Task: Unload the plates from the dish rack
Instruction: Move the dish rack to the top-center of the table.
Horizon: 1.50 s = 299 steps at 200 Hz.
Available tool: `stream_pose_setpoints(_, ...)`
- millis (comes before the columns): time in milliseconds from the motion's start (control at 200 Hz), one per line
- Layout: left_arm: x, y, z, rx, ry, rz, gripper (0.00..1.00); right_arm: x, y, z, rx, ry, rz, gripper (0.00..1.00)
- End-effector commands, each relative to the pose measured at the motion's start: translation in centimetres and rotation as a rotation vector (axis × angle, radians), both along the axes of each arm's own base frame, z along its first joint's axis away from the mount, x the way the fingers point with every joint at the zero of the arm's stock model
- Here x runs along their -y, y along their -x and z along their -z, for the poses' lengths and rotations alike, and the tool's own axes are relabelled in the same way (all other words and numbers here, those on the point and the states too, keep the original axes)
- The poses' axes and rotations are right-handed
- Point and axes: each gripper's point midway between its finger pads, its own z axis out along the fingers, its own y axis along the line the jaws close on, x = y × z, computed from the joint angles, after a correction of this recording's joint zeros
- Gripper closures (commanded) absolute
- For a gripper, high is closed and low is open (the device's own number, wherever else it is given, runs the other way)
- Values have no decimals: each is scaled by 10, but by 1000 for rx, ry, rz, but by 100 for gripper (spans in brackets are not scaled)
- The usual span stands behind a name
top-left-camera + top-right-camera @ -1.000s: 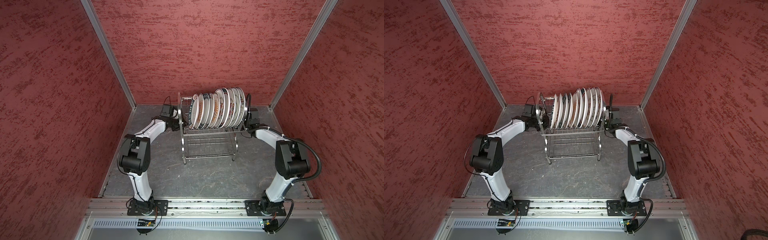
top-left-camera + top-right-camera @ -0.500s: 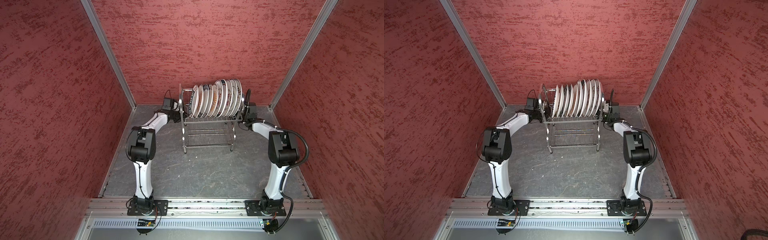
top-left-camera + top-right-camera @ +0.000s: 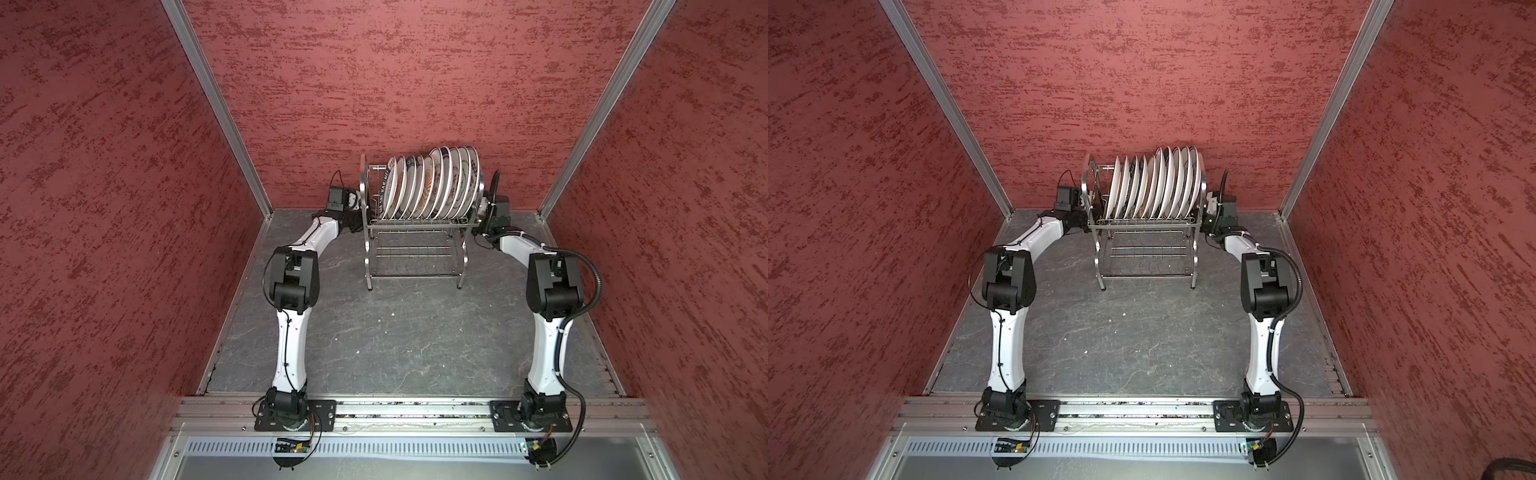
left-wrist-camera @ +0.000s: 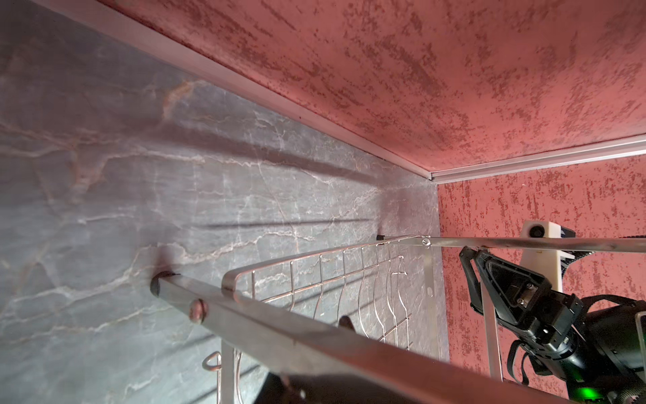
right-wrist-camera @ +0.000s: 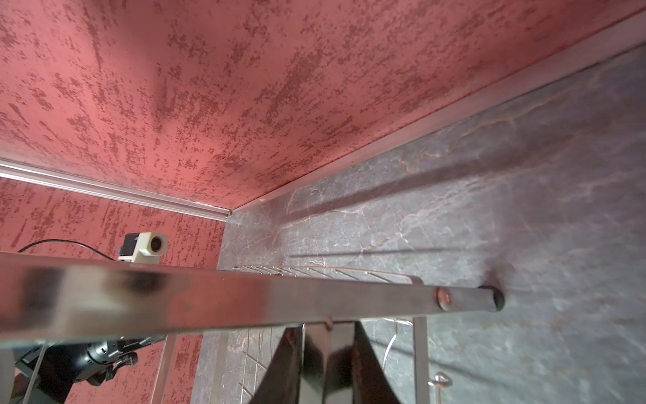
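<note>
Several white printed plates [image 3: 432, 185] [image 3: 1154, 183] stand on edge in the upper tier of the shiny wire dish rack [image 3: 415, 249] [image 3: 1146, 249], close to the back wall. My left gripper [image 3: 360, 208] [image 3: 1084, 210] is shut on the rack's left end frame. In the left wrist view that frame tube [image 4: 349, 353] crosses the gripper [image 4: 314, 353] and hides most of its fingers. My right gripper [image 3: 482, 210] [image 3: 1204, 214] is shut on the right end frame. In the right wrist view its dark fingers [image 5: 279, 363] pinch a shiny bar, the gripper [image 5: 325, 349] sitting just under the frame tube [image 5: 244, 300].
Red textured walls enclose the grey stone table [image 3: 395, 340] on three sides, the back wall right behind the rack. The rack's rubber feet [image 4: 157, 284] [image 5: 497, 300] sit at the table surface. The rack's lower tier [image 3: 415, 262] holds nothing. Both arms reach far back.
Both arms have stretched out and carried the rack with its plates a little further back toward the back wall. Both grips stay on the end frames.
</note>
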Motion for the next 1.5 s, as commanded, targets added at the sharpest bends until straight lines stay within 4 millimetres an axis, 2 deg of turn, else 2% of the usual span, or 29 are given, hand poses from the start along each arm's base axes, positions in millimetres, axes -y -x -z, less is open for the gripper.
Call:
stream_pose_setpoints(0,-9,-36,-16,236,-82,10,79,-16,-25,-36,421,185,-126,85)
stream_pose_setpoints(100,-9,-42,-12,236,-69,1,77,-16,-33,-32,423,183,-122,84)
stream_pose_setpoints(250,-13,-53,-3,224,-46,-15,70,-19,-38,-28,426,160,-126,83)
stream_pose_setpoints(441,-16,-63,6,226,-23,-31,67,-17,-43,-21,420,153,-108,83)
stream_pose_setpoints(611,-10,-68,11,220,-7,-19,67,-19,-44,-18,420,136,-114,81)
stream_pose_setpoints(711,-8,-66,13,215,-9,-15,66,-17,-44,-15,413,137,-112,78)
stream_pose_setpoints(796,-8,-63,14,209,-6,-15,63,-18,-44,-15,410,134,-118,69)
stream_pose_setpoints(927,-12,-58,15,205,5,-27,49,-18,-40,-14,398,131,-130,61)
stream_pose_setpoints(1047,-17,-52,16,208,7,-37,49,-18,-36,-12,392,130,-133,59)
stream_pose_setpoints(1212,-18,-46,15,209,9,-31,43,-16,-32,-15,394,129,-130,54)
stream_pose_setpoints(1493,-22,-33,10,210,5,-36,34,-10,-20,-10,371,131,-127,42)
